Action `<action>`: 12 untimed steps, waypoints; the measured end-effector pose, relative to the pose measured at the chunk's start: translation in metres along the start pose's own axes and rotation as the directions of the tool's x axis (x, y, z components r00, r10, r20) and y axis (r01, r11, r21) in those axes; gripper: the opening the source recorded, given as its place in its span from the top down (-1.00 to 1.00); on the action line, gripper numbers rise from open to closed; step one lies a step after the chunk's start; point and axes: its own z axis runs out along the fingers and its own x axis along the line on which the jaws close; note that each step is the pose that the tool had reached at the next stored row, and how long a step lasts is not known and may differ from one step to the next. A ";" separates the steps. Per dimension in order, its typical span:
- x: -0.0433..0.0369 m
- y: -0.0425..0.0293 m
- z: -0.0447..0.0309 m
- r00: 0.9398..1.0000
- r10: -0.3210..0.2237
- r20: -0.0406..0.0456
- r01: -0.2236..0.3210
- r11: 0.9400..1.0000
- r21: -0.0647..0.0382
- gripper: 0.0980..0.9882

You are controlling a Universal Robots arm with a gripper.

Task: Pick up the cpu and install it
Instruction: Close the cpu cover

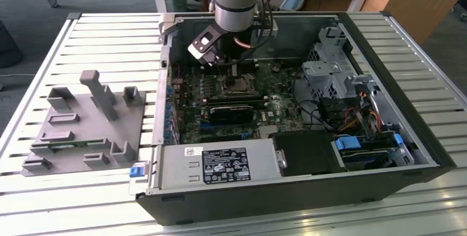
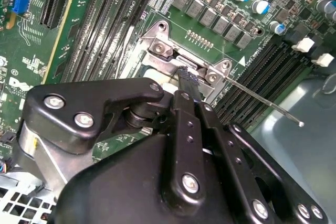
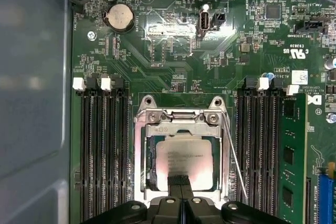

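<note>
- The small, flat, square cpu with a silver-grey metal top lies flat inside the steel socket frame on the green motherboard.
- The black gripper sits over the cpu's edge, its jaws clenched together.
- In the exterior view the gripper is at upper middle, inside the open black computer case on the pale slatted worktop.

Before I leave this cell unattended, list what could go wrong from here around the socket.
1. The gripper sits shut over the edge of the cpu, which lies in the socket frame. If the chip is not flat, pushing down may damage it or the socket.
2. The thin lever stands free beside the socket, and the arm might snag it.
3. Memory slots flank the socket closely, leaving little room for sideways drift.
</note>
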 end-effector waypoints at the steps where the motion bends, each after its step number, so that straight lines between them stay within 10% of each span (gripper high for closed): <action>1: 0.0000 0.0000 0.0003 1.000 0.000 0.000 0.000 1.000 0.000 0.98; 12: 0.0006 0.0074 -0.0074 1.000 0.000 0.000 0.000 1.000 0.000 0.98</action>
